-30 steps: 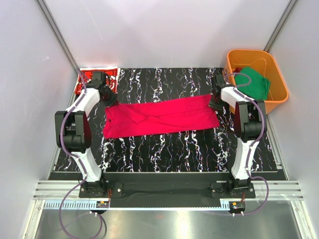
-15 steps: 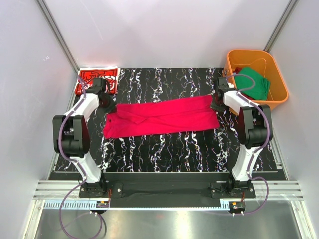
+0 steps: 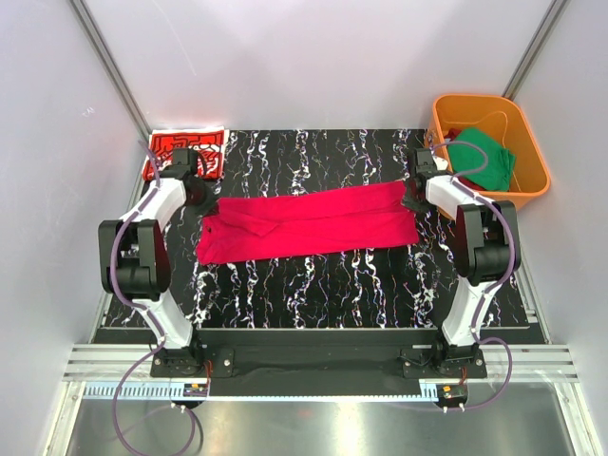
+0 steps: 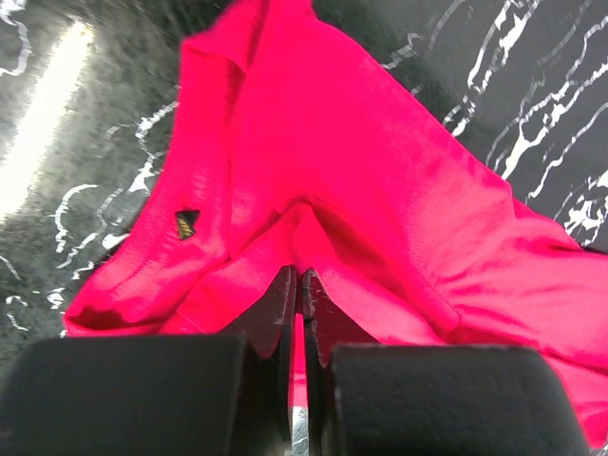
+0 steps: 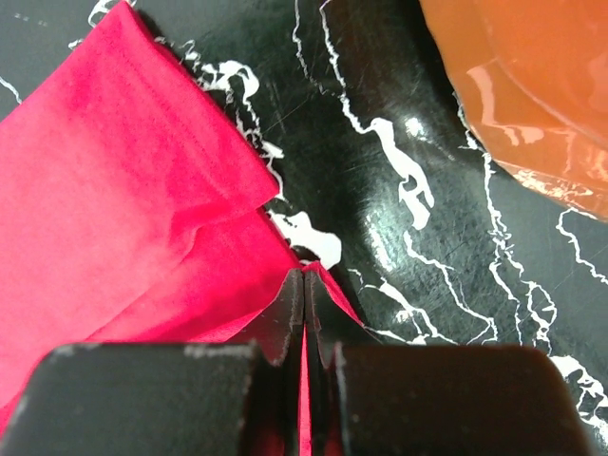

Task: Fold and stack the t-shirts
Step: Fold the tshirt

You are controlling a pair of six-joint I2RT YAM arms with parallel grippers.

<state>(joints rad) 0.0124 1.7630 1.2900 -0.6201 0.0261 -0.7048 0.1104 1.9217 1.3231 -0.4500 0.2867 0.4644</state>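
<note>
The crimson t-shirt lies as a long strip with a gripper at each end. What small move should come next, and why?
Probably lift both ends slightly and carry the far edge toward the near edge. The left gripper and right gripper are each shut on cloth at one end of the crimson t-shirt, which lies flat and fairly straight.

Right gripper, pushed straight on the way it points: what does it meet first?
Probably the black marbled tabletop just past the crimson t-shirt corner that the right gripper pinches; the orange tub lies right of that line, depth unclear.
</note>
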